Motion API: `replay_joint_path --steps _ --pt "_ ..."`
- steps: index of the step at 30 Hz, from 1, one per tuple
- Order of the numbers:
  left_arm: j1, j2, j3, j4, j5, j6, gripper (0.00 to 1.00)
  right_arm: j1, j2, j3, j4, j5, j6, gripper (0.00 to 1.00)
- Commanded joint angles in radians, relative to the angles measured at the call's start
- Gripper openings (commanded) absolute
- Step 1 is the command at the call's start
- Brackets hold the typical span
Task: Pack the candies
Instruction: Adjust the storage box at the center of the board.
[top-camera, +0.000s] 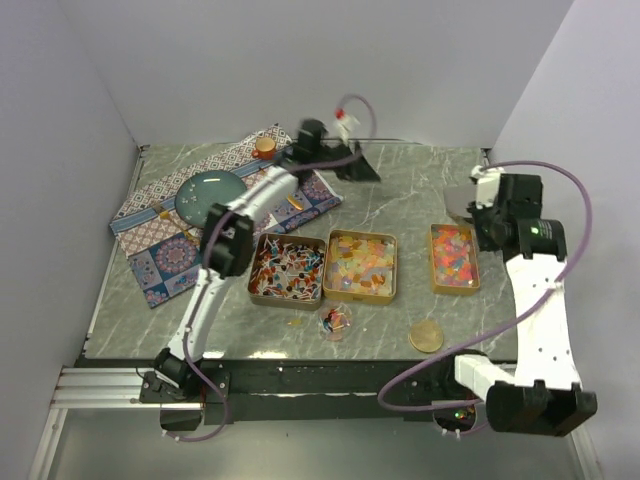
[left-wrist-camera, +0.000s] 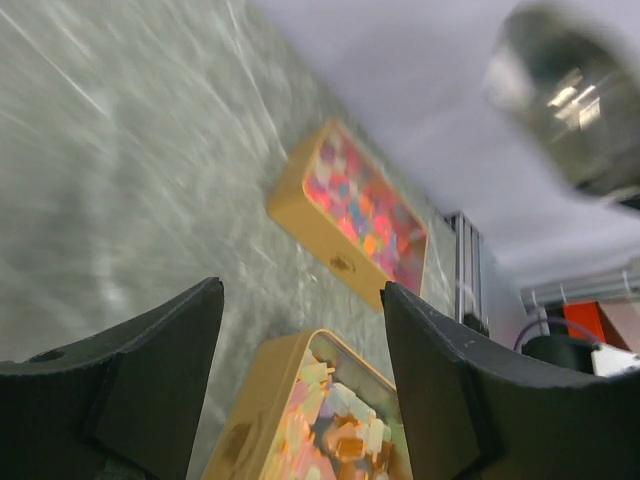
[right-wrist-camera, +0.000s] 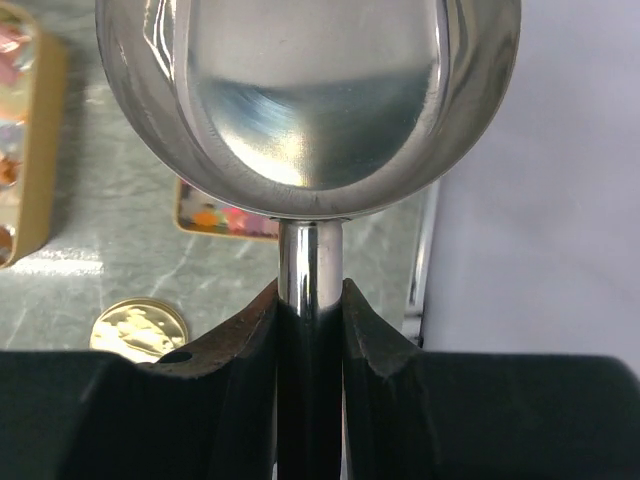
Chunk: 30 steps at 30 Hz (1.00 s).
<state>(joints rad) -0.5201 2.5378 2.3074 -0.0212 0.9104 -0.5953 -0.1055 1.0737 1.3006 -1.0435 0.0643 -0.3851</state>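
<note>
Top view: the candies (top-camera: 364, 262) filled the middle tin (top-camera: 361, 298) and the two tins flanking it; the left end effector (top-camera: 362, 170) hung beyond the middle tin

Left wrist view: its fingers (left-wrist-camera: 150, 380) stood spread, holding nothing

Right wrist view: the right end effector (right-wrist-camera: 310, 300), right of the middle tin, pinched the scoop (right-wrist-camera: 310, 100) by its handle
</note>
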Motion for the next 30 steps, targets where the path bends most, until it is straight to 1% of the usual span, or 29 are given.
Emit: replay_joint_path --steps 1,4,6,7,8,11,16,17,18,19,21,22,28,30 --pt "-0.095 0.081 0.047 0.125 -0.013 -0.06 0.72 -0.101 -0.049 0.046 -0.016 0.095 0.092 0.0" --pt "-0.165 0.121 0.05 0.184 -0.002 -0.106 0.71 -0.164 -0.058 0.084 -0.039 0.097 0.095 0.0" --pt "-0.222 0.136 0.055 0.172 -0.037 -0.11 0.7 -0.193 -0.057 0.107 -0.059 0.079 0.11 0.0" --pt "-0.239 0.139 0.058 0.138 -0.065 -0.106 0.7 -0.219 -0.057 0.112 -0.064 0.065 0.111 0.0" --pt "-0.263 0.142 0.058 0.121 -0.134 -0.109 0.69 -0.229 -0.06 0.114 -0.069 0.054 0.114 0.0" --pt "-0.294 0.147 0.044 0.11 -0.211 -0.181 0.68 -0.249 -0.07 0.111 -0.073 0.042 0.107 0.0" --pt "-0.32 0.128 0.004 0.052 -0.344 -0.245 0.67 -0.27 -0.08 0.071 -0.069 0.014 0.1 0.0" --pt "-0.33 0.131 0.018 0.032 -0.369 -0.235 0.68 -0.273 -0.078 0.066 -0.07 0.011 0.103 0.0" --pt "-0.336 0.139 0.026 -0.032 -0.405 -0.227 0.68 -0.275 -0.08 0.062 -0.064 0.009 0.11 0.0" --pt "-0.34 0.142 0.03 -0.057 -0.473 -0.221 0.68 -0.275 -0.08 0.06 -0.064 0.006 0.115 0.0" --pt "-0.356 0.151 0.043 -0.104 -0.534 -0.215 0.68 -0.275 -0.074 0.063 -0.067 -0.001 0.132 0.0" --pt "-0.36 0.154 0.049 -0.112 -0.573 -0.215 0.68 -0.275 -0.07 0.065 -0.069 -0.004 0.138 0.0" --pt "-0.393 0.183 0.098 -0.12 -0.662 -0.193 0.68 -0.273 -0.078 0.06 -0.084 -0.004 0.144 0.0" --pt "-0.405 0.19 0.125 -0.146 -0.728 -0.167 0.64 -0.275 -0.08 0.071 -0.092 -0.006 0.141 0.0"
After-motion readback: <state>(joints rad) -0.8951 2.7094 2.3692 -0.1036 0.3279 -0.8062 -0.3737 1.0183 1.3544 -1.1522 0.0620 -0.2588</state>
